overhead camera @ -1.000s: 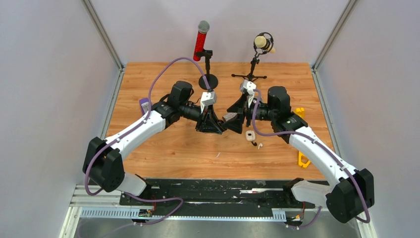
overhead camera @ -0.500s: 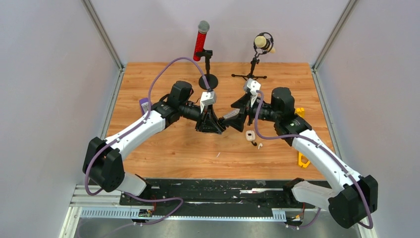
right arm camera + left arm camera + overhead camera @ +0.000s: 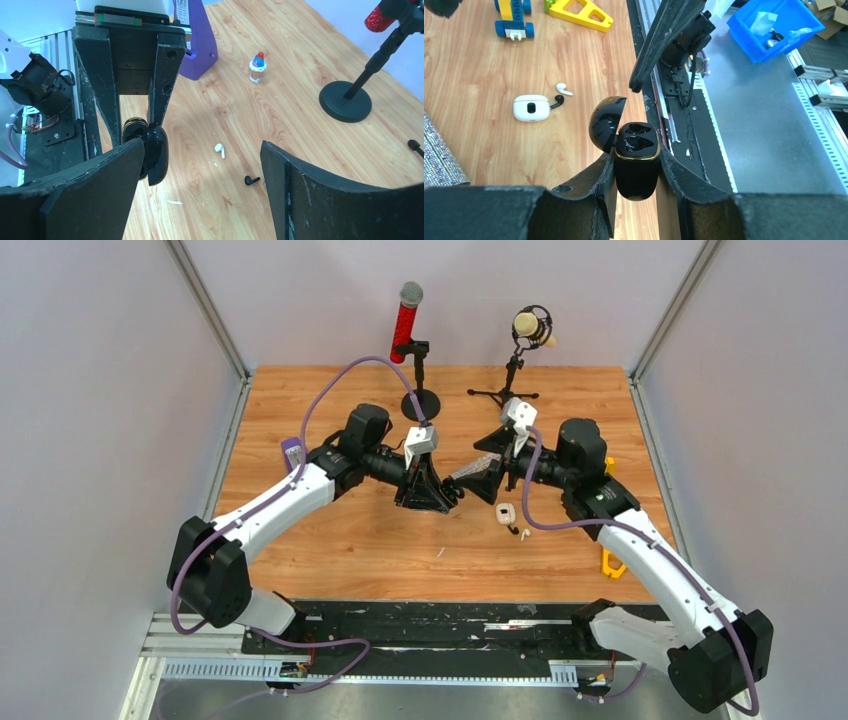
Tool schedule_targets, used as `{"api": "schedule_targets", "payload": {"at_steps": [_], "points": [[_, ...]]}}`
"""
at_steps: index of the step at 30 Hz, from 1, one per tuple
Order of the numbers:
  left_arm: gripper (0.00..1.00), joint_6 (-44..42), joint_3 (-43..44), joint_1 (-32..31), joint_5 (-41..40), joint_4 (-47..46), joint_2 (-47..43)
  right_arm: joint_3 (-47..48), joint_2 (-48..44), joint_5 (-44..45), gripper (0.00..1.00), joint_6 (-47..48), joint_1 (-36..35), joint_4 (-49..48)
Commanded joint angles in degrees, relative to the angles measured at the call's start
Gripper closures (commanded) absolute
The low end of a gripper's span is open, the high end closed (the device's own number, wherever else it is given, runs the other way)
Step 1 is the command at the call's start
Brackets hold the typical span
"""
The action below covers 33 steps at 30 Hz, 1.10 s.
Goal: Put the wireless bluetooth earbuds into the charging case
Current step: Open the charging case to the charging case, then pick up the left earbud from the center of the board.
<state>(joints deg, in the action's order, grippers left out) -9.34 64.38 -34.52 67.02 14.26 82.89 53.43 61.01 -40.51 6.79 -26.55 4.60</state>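
Note:
My left gripper (image 3: 638,152) is shut on a glossy black charging case (image 3: 637,172) and holds it upright above the table. Its lid (image 3: 603,122) is flipped open and both wells look empty. My right gripper (image 3: 200,165) is open and empty, facing the case (image 3: 154,152) from just to its right. On the table beyond lie a black earbud (image 3: 251,179) and a white earbud (image 3: 219,149). In the left wrist view the black bud (image 3: 557,100) and the white bud (image 3: 564,90) lie beside a closed white case (image 3: 531,107). From above, the grippers (image 3: 442,497) (image 3: 478,480) nearly meet.
A red microphone (image 3: 406,322) and a cream microphone (image 3: 532,328) stand on stands at the back. A purple block (image 3: 292,452) is at the left. Yellow toys (image 3: 611,562) are at the right. A small figurine (image 3: 257,66) stands near the mic base (image 3: 345,101).
My right arm has drawn back to the right, away from the held case. The left arm and the black case have not moved.

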Motion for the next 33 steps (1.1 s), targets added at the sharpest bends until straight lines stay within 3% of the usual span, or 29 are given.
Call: {"api": "schedule_targets", "payload": {"at_steps": [1,9,15,33], "points": [[0.87,-1.2,0.9,-0.2,1.1,-0.3,-0.7,3.4,-2.4,2.4,0.11,1.7,0.2,0.9],[0.88,-2.8,1.6,0.0,0.3,1.8,-1.5,3.8,-0.8,-6.5,0.1,0.8,0.6,3.7],[0.87,-2.5,1.5,0.0,0.2,1.4,-2.0,2.2,2.5,-7.6,0.1,0.4,-0.2,3.1],[0.87,-2.7,1.9,-0.1,0.6,2.0,-2.9,1.5,4.8,1.9,0.09,2.1,-0.3,1.7]]}}
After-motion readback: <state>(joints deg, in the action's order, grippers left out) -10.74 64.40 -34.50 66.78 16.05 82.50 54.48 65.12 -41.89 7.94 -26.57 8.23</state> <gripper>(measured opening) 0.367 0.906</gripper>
